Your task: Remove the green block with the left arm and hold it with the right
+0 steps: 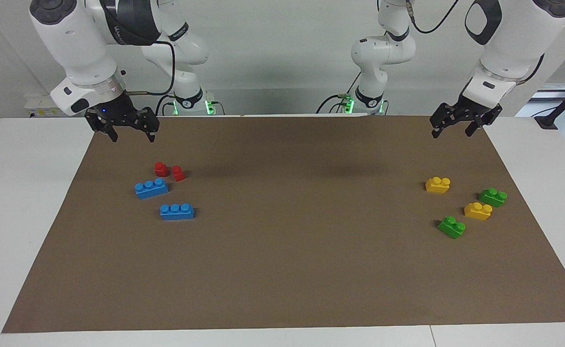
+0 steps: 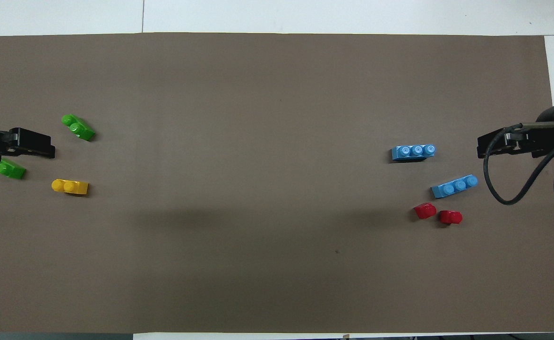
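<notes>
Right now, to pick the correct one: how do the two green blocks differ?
The green block is brighter than the darker green block. The green block lies farther from the robots; the darker green block lies nearer the left arm's end of the table. Both have two studs.

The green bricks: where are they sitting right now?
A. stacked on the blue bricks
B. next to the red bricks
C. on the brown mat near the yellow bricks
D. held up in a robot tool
C: the brighter green brick and the darker green brick both lie on the brown mat beside the two yellow bricks, at the left arm's end.
</notes>
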Available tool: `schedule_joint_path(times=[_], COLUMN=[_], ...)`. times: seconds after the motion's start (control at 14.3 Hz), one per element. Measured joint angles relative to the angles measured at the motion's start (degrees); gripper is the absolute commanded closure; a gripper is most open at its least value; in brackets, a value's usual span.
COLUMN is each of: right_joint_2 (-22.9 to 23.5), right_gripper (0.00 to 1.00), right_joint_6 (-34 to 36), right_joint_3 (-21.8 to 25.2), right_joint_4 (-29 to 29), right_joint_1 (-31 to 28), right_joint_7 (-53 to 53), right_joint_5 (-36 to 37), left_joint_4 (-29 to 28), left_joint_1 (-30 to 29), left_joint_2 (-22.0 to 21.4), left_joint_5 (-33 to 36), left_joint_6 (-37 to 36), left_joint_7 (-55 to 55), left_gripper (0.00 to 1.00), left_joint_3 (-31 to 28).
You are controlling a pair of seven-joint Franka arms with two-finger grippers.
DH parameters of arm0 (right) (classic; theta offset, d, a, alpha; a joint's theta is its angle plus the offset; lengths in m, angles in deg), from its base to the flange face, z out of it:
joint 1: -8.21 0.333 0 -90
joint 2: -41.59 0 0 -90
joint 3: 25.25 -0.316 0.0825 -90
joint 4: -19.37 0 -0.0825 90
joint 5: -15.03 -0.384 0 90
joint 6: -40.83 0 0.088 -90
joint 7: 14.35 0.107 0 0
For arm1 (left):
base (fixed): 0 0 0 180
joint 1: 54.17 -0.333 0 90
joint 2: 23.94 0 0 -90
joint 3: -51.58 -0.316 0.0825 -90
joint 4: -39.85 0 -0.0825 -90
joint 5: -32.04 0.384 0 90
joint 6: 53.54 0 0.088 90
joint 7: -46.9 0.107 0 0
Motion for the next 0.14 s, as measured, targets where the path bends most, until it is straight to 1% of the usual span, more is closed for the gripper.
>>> schedule_joint_path(times=[0.14], right_joint_2=[0.0], right_gripper=[0.0], right_joint_6=[0.0], right_joint_3=[0.0], right_joint_4=[0.0], right_joint_1=[0.0], right_joint_7=[0.0], right_joint_5=[0.0], left_joint_4=[0.0], left_joint_1=[0.02], left_joint_2=[0.0], left_joint_5=[-0.01], left_joint_6=[0.0], left_joint_7=[0.01], left_gripper=[0.0], left_joint_3=[0.0])
